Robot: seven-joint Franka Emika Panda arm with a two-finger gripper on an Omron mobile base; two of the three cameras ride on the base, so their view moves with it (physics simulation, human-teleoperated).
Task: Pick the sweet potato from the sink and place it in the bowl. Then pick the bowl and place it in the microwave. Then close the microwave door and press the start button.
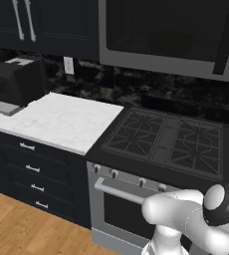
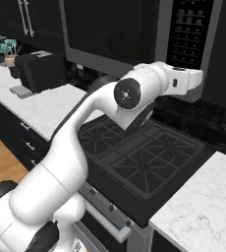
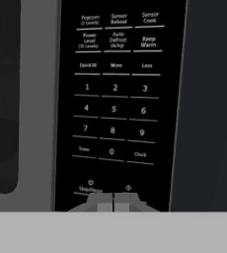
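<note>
We note the gripper with fingers pressed together, holding nothing, its tips just at the bottom row of the microwave keypad. In the hand view two marked buttons sit directly above the tips, one to the left, one to the right; labels too blurred to read with certainty. The microwave door appears closed. We judge that the press hinges on which of the two buttons is start, the tips being centred between them.
</note>
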